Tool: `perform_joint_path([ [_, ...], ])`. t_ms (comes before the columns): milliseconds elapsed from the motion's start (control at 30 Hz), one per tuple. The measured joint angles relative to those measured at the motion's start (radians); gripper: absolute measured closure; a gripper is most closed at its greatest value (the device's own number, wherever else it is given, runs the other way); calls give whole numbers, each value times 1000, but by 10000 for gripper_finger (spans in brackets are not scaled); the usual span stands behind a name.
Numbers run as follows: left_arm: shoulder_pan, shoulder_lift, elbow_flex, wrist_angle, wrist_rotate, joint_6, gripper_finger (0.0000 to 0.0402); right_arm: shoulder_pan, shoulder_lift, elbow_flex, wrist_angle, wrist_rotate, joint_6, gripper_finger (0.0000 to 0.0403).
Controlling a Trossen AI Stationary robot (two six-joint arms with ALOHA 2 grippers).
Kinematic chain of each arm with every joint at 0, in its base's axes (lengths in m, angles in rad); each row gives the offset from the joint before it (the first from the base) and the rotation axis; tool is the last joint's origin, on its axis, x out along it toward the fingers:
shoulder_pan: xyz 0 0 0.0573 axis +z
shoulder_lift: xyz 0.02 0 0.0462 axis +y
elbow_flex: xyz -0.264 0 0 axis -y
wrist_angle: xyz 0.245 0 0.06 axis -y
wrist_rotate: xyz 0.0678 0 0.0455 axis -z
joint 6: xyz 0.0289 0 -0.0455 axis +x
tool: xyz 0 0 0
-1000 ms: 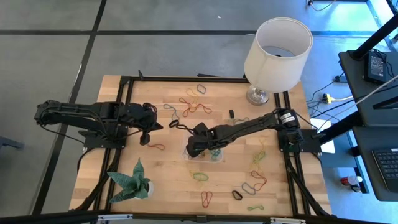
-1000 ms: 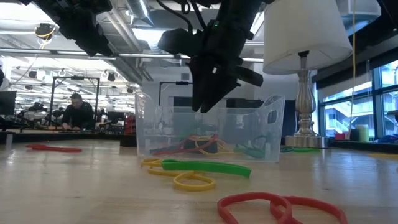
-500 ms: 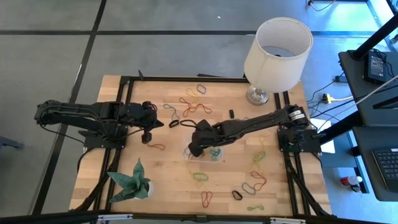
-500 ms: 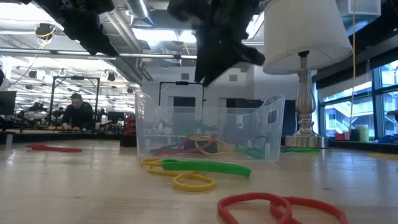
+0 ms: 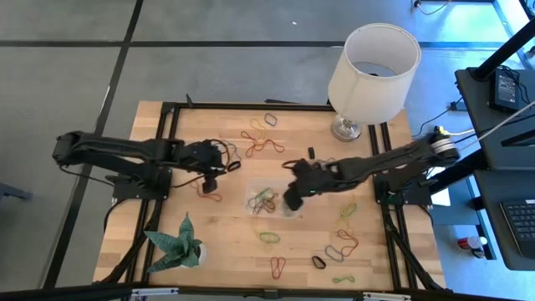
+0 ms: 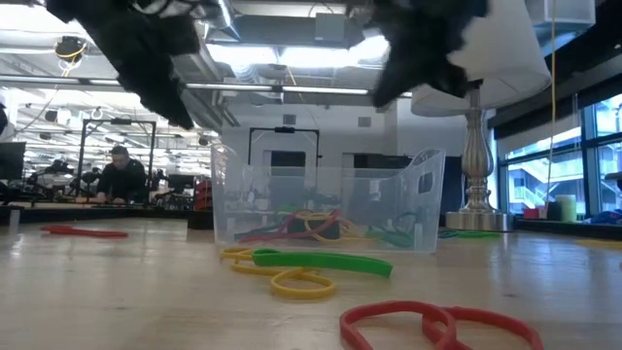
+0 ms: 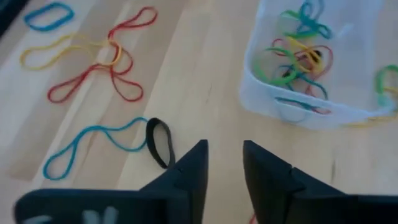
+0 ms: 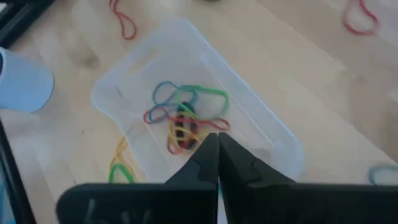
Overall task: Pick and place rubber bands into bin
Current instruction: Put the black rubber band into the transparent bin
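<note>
Bin holding bands, right claw closed above; low view shows it

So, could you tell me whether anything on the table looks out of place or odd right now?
Nothing looks damaged or spilled. The bin sits flat with a tangle of rubber bands inside, and many more bands lie loose across the table. The lamp and paper plant stand upright.

Red, yellow, green and blue rubber bands fill the clear bin; the lampshade is white.
</note>
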Motion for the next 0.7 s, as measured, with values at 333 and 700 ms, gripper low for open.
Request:
perform_joint_path([
  [333,115,292,116,40,2,-20,254,2,-425,-441,94,0,43,394],
  [700,227,595,203,21,77,-155,273,-22,-790,-708,152,-6,-31,393],
])
